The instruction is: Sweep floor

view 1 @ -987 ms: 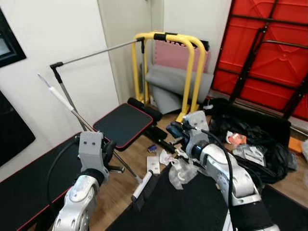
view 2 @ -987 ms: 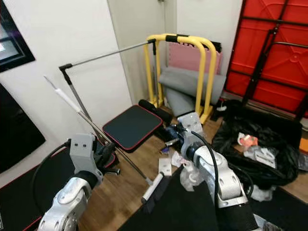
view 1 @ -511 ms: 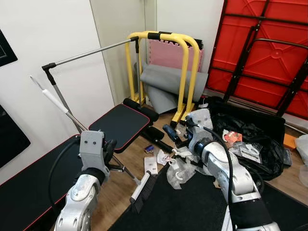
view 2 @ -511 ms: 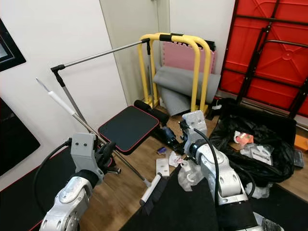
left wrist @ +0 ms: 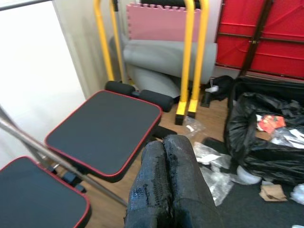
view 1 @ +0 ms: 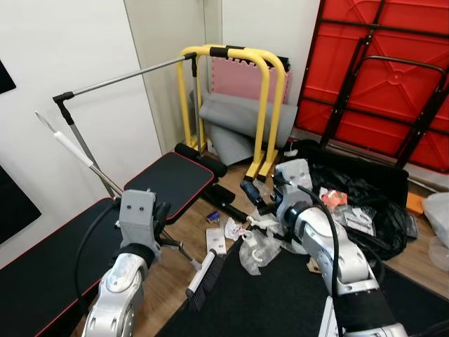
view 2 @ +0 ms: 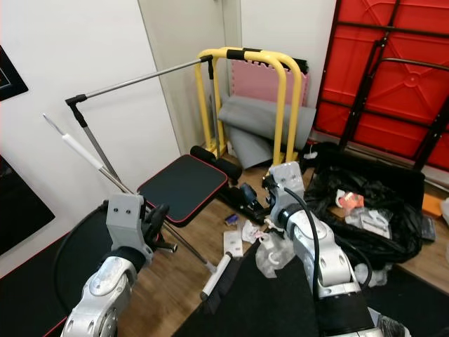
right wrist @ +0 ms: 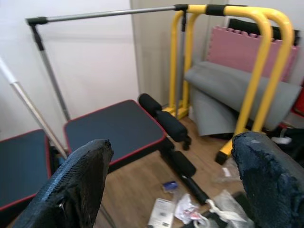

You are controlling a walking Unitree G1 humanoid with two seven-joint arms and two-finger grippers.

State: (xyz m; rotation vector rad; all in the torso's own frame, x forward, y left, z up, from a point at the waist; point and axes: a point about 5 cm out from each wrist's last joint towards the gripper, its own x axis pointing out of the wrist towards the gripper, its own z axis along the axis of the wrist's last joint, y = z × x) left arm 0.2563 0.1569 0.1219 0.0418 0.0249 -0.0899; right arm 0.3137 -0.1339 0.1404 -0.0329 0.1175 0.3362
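The floor (view 1: 179,270) is wood in warm brown planks with a soft shine. Over part of it lies a dark mat (view 1: 280,302), matt and a little rough. The bench pads (view 1: 168,182) look like black matt vinyl with red piping. The broom (view 1: 200,277) has a thin metal handle, a white plastic neck and black bristles. The clothes rail (view 1: 119,77) is bare brushed metal. The yellow frame (view 1: 270,91) is painted metal, glossy. The rolled mat (view 1: 238,119) is grey foam, matt. The black bag (view 1: 365,203) is thin shiny plastic, and the clear bags (view 1: 256,246) seem crinkled film. The gripper fingers (left wrist: 166,185) are black with a rough, grainy skin.
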